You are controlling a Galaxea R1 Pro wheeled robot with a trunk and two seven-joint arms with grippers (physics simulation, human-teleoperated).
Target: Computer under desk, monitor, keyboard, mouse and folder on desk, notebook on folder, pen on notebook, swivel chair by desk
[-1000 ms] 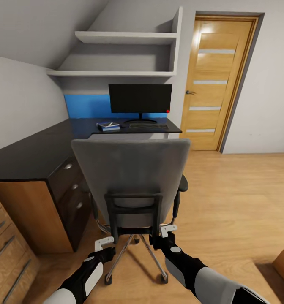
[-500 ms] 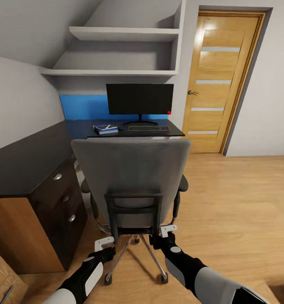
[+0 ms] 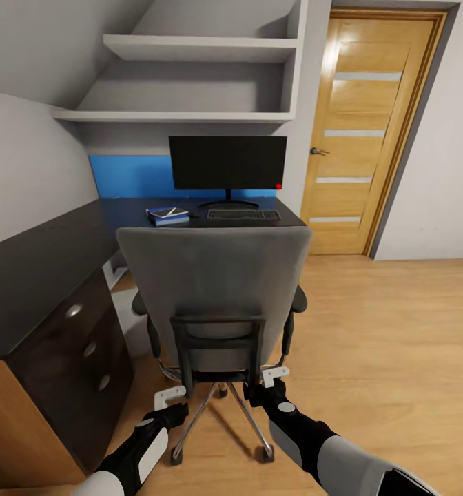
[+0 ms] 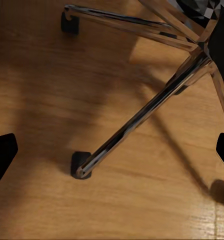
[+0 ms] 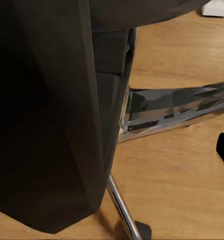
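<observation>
Left gripper [image 3: 169,397]: white fingers spread apart, low behind the chair, nothing between them; in the left wrist view the dark fingertips [image 4: 2,155] sit at opposite edges with a chrome chair leg, black caster and floor visible beyond them. Right gripper [image 3: 276,375]: white fingers close behind the lower right of the chair back; can't tell whether they're spread or pinching anything, and the right wrist view doesn't settle it.

Grey upholstered swivel chair with tall back, black armrests and chrome five-star base [image 3: 214,289] stands directly ahead of both arms, back toward the camera. Chrome leg and black caster [image 4: 82,167] lie under the left gripper on the oak plank floor [image 3: 390,331]. Right wrist view: dark underside of the chair [image 5: 47,110] plus a chrome leg.

Long L-shaped desk with glossy black top and dark brown drawers with silver knobs [image 3: 32,275] runs along the left and turns across behind the chair. On its far section: wide black flat monitor with red dot [image 3: 227,162], flat dark keyboard [image 3: 243,214] in front of the monitor's foot, bright blue folder [image 3: 168,216] to the left of the keyboard with something dark and a thin white pen [image 3: 170,211] on top. Mouse too small to make out.

Oak door [image 3: 373,131] right of the desk, grey wall shelves [image 3: 190,83] above it.
</observation>
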